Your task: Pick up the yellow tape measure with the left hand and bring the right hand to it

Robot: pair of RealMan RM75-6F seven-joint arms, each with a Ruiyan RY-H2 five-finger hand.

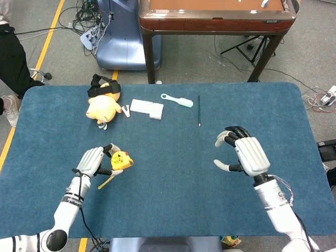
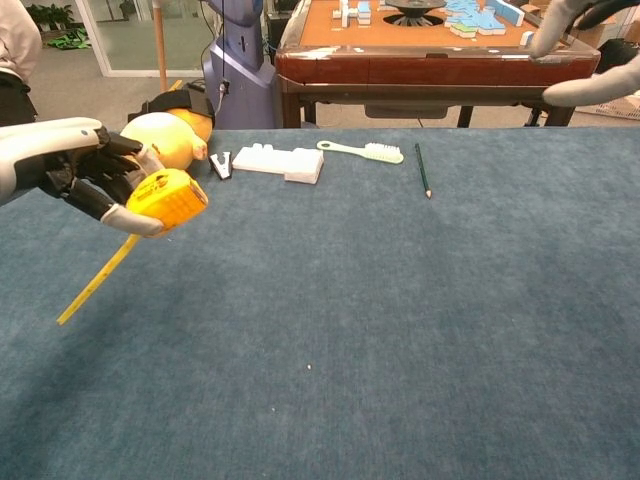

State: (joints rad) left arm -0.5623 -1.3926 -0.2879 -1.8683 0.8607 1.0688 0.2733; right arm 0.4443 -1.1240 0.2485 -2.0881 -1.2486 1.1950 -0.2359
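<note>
My left hand [image 1: 93, 162] [image 2: 70, 165] grips the yellow tape measure [image 1: 120, 159] [image 2: 168, 197] and holds it up off the blue table [image 1: 173, 157]. A short length of yellow tape [image 2: 97, 282] hangs out of it, slanting down to the left. My right hand [image 1: 244, 154] hovers over the right half of the table with its fingers spread and nothing in them. It is well apart from the tape measure. In the chest view only the fingertips [image 2: 590, 50] of the right hand show, at the top right corner.
At the back of the table lie a yellow plush toy [image 1: 103, 106], a white block [image 1: 147, 108], a pale green brush [image 1: 177, 100] and a pencil [image 1: 199, 110]. A brown table [image 1: 215, 21] stands behind. A person [image 1: 8, 58] stands at the far left.
</note>
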